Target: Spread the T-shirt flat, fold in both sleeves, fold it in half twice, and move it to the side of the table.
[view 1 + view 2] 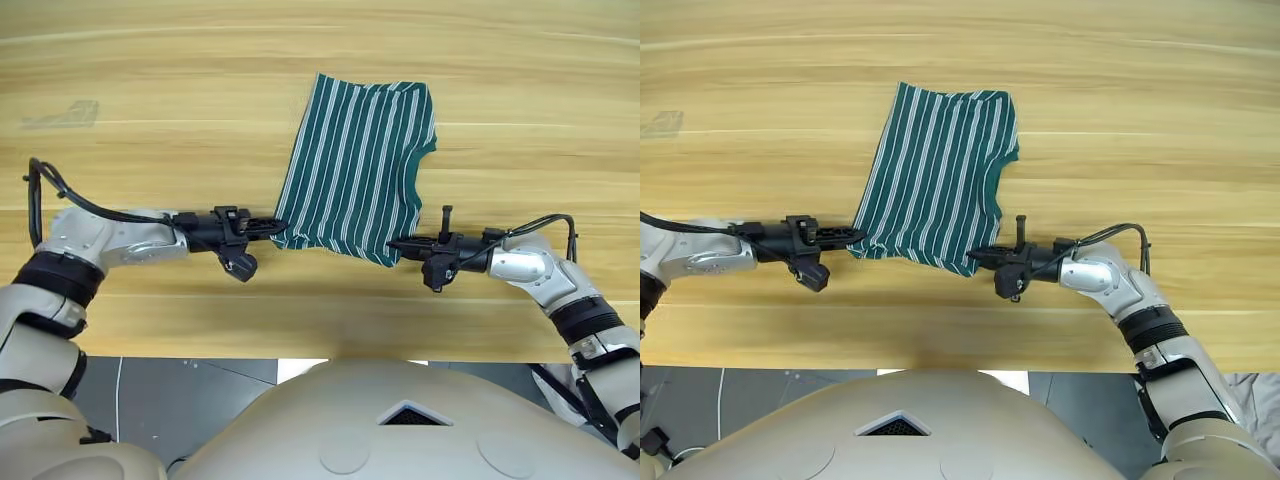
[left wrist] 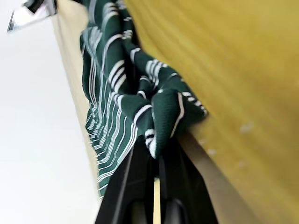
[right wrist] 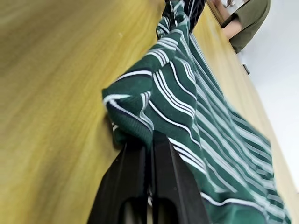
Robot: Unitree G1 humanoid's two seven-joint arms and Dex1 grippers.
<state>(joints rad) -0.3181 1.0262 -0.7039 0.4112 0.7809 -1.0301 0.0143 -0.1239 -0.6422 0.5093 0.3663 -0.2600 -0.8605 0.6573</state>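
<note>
T-shirt (image 1: 355, 165): ribbed knit cloth, matt; table (image 1: 150, 60): smooth light wood, slight sheen.

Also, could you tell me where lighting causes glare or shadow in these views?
Left eye view: even light, with pale sheen streaks across the far table and hardly any shadow around the T-shirt. Left wrist view: the background beyond the table edge is washed out white. Right wrist view: a small dark shadow beneath the corner pinched by the right gripper.

A light wooden table (image 1: 150, 60) with long horizontal grain spans the view from 9 to 3 o'clock, evenly lit. A faint greyish rectangular patch (image 1: 62, 114) marks it toward 10 o'clock; dark grey floor (image 1: 180, 390) shows past its near edge at 7 o'clock.
</note>
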